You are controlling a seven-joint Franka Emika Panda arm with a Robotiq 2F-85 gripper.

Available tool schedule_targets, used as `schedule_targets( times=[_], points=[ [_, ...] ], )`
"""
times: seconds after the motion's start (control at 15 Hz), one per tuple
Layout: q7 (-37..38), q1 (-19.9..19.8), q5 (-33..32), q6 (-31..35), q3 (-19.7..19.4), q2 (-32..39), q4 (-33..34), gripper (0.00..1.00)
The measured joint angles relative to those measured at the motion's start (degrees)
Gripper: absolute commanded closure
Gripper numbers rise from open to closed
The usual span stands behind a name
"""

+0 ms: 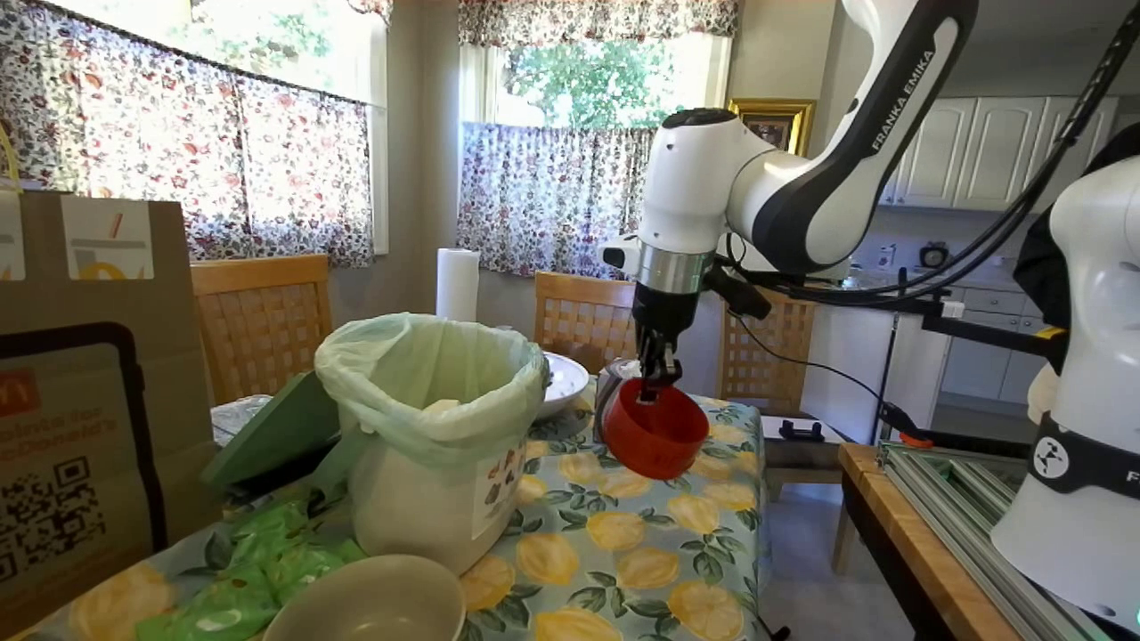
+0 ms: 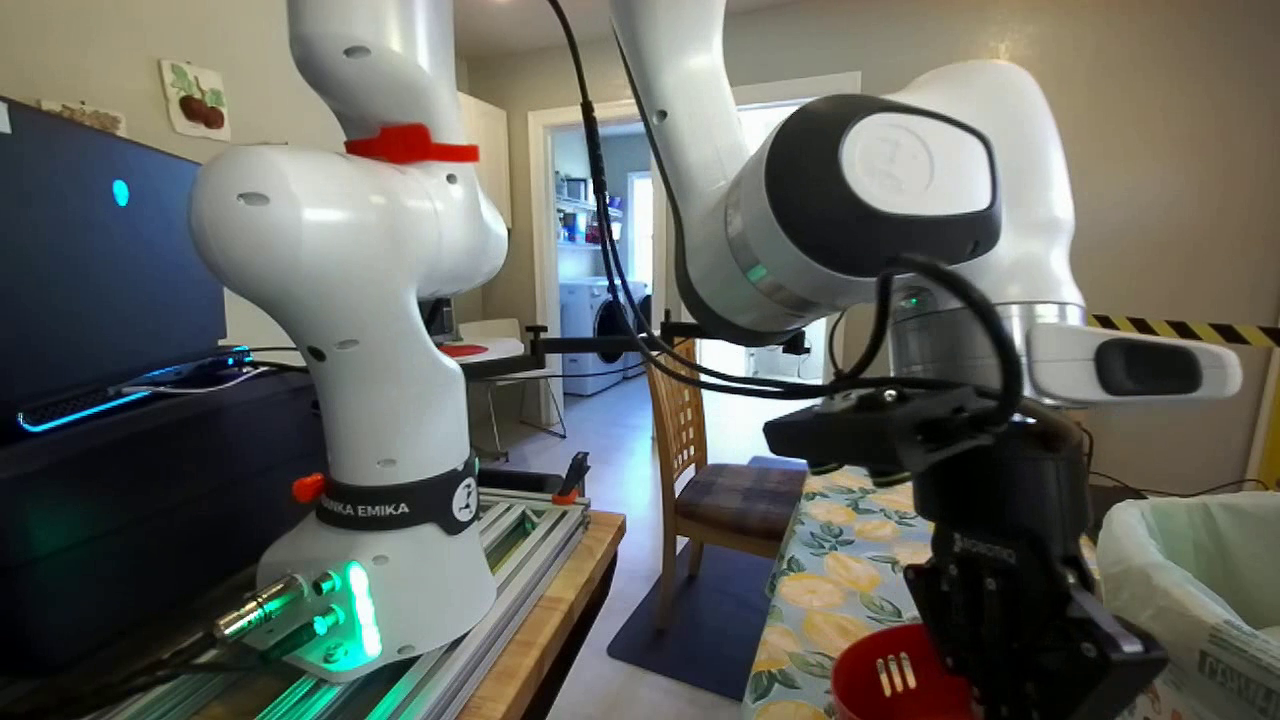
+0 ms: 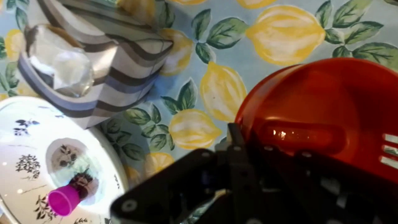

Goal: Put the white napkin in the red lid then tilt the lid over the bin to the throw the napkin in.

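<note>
One claw (image 3: 242, 133) grips one tilted red lid (image 3: 311, 96).

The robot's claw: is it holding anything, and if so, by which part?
Yes, the gripper holds the red lid by one side of its rim, the jaws closed over the wall.

In an exterior view: on the table (image 1: 631, 516), bin (image 1: 405, 507); before it, bowl (image 1: 378, 604); behind, dish (image 1: 564, 390) and roll (image 1: 457, 283); left, paper bag (image 1: 71, 298); right, over the table, lid (image 1: 666, 445) in gripper (image 1: 653, 392), before box (image 1: 609, 383). In the wrist view: cup (image 3: 63, 201) in dish.
</note>
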Motion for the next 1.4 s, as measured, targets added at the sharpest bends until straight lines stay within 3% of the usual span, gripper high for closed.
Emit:
schedule_targets(
  times=[0.07,0.13,0.2,0.4,0.47,0.6,0.67,1.4],
  points=[
    [-1.38,-0.24,0.57,-0.93,0.00,0.00,1.10,0.99],
    [-2.64,-0.46,1.00,-1.59,0.00,0.00,2.07,0.70],
    [-3.55,-0.58,1.13,-2.15,0.00,0.00,2.92,0.68],
    [-3.87,-0.61,0.80,-2.59,0.00,-0.12,4.81,0.48],
    [-2.61,-0.62,0.20,-1.96,-0.04,-0.53,5.33,0.64],
    [-2.33,-0.62,0.03,-1.96,0.00,-0.91,5.43,0.49],
    [-2.33,-0.62,0.03,-1.96,0.00,-0.83,5.33,0.47],
    [-2.33,-0.62,0.03,-1.96,0.00,-0.69,5.27,0.48]
  ],
)
